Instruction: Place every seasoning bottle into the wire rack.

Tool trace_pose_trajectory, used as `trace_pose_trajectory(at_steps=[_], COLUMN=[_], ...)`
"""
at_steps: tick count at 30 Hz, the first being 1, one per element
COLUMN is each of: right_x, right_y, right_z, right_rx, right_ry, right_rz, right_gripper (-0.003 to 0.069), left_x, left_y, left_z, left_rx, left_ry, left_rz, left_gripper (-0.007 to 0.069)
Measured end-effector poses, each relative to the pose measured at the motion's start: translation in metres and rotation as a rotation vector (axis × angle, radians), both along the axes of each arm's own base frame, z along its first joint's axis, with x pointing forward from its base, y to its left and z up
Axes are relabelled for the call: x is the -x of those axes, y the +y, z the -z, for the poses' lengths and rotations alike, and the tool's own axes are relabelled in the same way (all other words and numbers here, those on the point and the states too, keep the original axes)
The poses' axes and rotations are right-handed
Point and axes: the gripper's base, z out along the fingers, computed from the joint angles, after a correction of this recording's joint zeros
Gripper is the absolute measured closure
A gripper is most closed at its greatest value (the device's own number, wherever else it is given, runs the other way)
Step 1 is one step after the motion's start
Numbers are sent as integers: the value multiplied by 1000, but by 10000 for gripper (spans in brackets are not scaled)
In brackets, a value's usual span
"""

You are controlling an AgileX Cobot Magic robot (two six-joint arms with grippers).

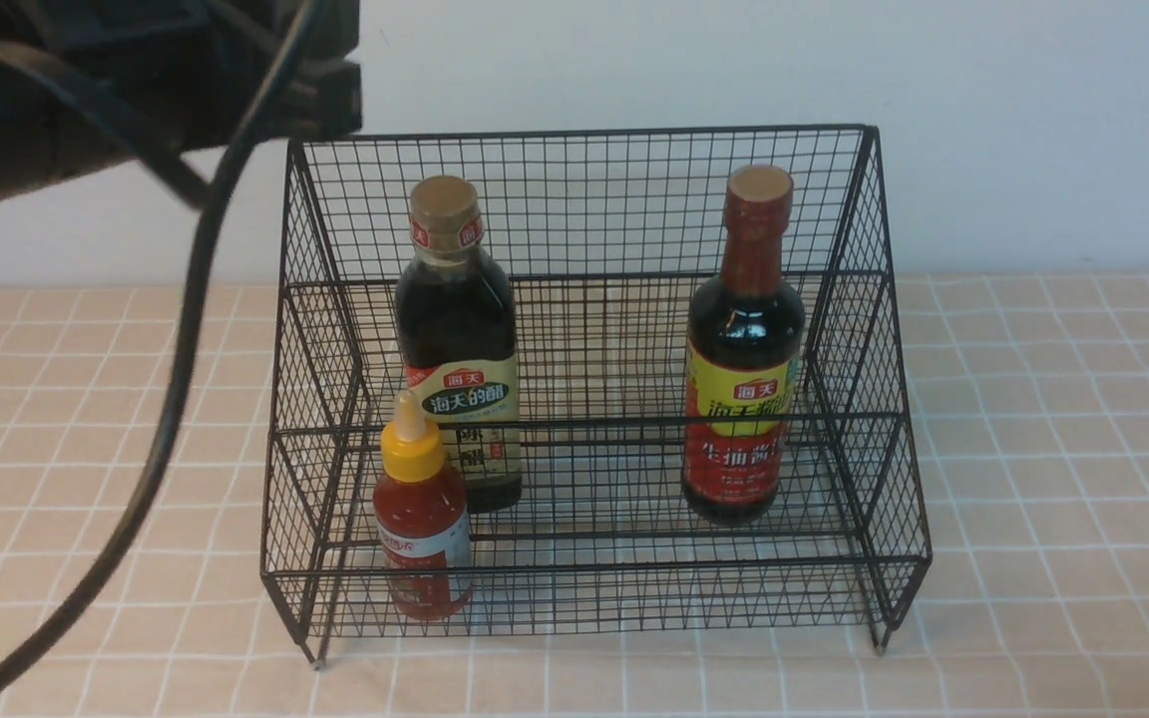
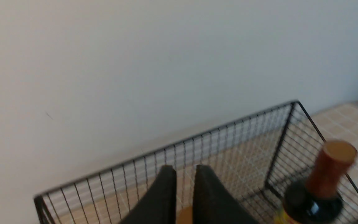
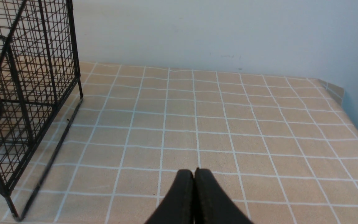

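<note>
Three bottles stand upright inside the rack [image 1: 594, 199], so from where I stand the job looks done. Farthest left, the left arm [image 1: 86, 90] hangs high above the counter [image 1: 1033, 449], over the rack's left rear corner. In its wrist view the left fingers [image 2: 183, 193] are nearly together with a thin gap between them, and they hold nothing; they point down toward a gold-brown cap just below them.

Next comes the small red squeeze bottle [image 1: 422, 519] on the lower front tier, near the left wall. Just behind it, on the upper tier, stands the gold-capped bottle [image 1: 457, 339]. Well apart from these, toward the right wall, stands the red-necked bottle [image 1: 744, 349], also on the upper tier, as far as I can tell.

Farthest right, out of the front view, the right fingers [image 3: 194, 196] are pressed together and empty, low over bare counter beside the rack's right side.

All three long axes are vertical, and every bottle lies below and ahead of the left fingers, which are the nearer pair. I judge no further grasp is called for; the sensible next move is for the left arm to back away straight up, clear of the gold cap and the rack's back wall.
</note>
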Motion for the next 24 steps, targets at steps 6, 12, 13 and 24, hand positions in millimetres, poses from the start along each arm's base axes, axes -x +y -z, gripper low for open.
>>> trace_pose_trajectory(at_steps=[6, 12, 13, 24], right_x=[0, 0, 0, 0], right_y=[0, 0, 0, 0], right_z=[0, 0, 0, 0], right_rx=[0, 0, 0, 0], right_ry=[0, 0, 0, 0], right_rz=[0, 0, 0, 0], right_gripper=[673, 673, 673, 673], left_x=[30, 73, 80, 176], left_y=[22, 54, 56, 69], left_z=[10, 7, 4, -23], left_rx=[-44, -116, -113, -26], left_ry=[273, 386, 368, 123], left_rz=[3, -138, -155, -193], left_gripper=[631, 631, 631, 631])
